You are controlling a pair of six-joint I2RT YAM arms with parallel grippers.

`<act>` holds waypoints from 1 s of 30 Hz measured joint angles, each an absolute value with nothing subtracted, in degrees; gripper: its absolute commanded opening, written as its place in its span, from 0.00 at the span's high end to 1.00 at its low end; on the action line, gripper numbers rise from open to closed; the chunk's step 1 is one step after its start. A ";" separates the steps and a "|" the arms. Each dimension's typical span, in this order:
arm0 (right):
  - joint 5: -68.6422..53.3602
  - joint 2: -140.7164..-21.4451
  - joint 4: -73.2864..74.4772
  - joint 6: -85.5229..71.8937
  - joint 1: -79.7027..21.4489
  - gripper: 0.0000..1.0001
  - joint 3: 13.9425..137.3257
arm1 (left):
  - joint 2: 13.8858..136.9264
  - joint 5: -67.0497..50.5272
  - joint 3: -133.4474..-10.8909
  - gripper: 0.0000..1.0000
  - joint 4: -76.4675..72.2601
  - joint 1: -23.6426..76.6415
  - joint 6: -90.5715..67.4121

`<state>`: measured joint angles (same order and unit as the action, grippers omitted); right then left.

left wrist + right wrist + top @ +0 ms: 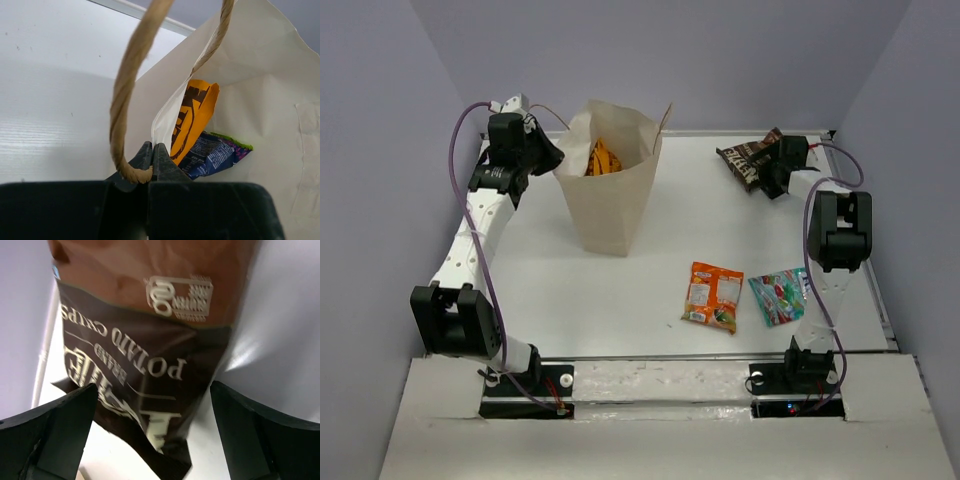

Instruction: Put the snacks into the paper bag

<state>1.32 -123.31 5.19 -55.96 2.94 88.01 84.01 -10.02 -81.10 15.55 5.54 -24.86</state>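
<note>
The cream paper bag (610,200) stands upright at the back left of the table. My left gripper (552,158) is shut on its near rim, with the brown cord handle (125,90) looping past the left finger. Inside the paper bag (260,75) lie the orange-yellow chip bag (192,120) and the dark blue bag (212,155). At the back right my right gripper (772,170) stands open, its jaws on either side of the brown bag (150,340) without touching it. A small orange packet (712,296) and a small teal-green packet (778,296) lie flat near the front right.
A raised rail (740,132) runs along the table's back edge, just behind the brown bag (748,160). Another rail (882,290) borders the right side. Lilac walls close in on three sides. The right arm's upright links stand beside the teal-green packet.
</note>
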 measured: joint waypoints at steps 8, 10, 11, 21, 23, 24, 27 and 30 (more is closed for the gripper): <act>4.34 -129.01 6.37 -56.55 3.01 0.95 94.78 | 84.31 -10.11 -81.10 1.00 15.68 4.75 -24.88; 4.86 -128.68 6.11 -56.29 3.01 0.99 94.78 | 84.33 -10.11 -81.10 1.00 15.68 4.62 -24.88; 5.17 -128.57 6.07 -55.88 3.01 0.99 94.78 | 84.33 -10.13 -81.10 1.00 15.68 4.58 -24.88; 3.55 -121.78 11.64 -40.93 2.22 0.99 101.27 | 84.36 -10.46 -81.10 1.00 15.68 4.40 -24.88; 2.79 -119.92 12.05 -37.30 0.95 0.99 107.33 | 84.38 -10.55 -81.10 1.00 15.66 4.40 -24.91; 2.00 -118.54 12.10 -34.54 -0.45 0.99 112.14 | 84.38 -10.55 -81.10 1.00 15.66 4.40 -24.91; 0.21 -116.05 10.31 -30.98 -5.41 0.99 122.80 | 84.42 -10.59 -81.10 1.00 15.64 4.40 -24.91; -2.83 -113.99 4.64 -29.30 -12.58 0.99 131.85 | 84.42 -10.59 -81.10 1.00 15.62 4.47 -24.93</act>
<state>-2.83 -113.99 4.64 -29.30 -12.58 131.85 84.42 -10.59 -81.10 15.62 4.47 -24.93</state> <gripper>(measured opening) 0.079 0.069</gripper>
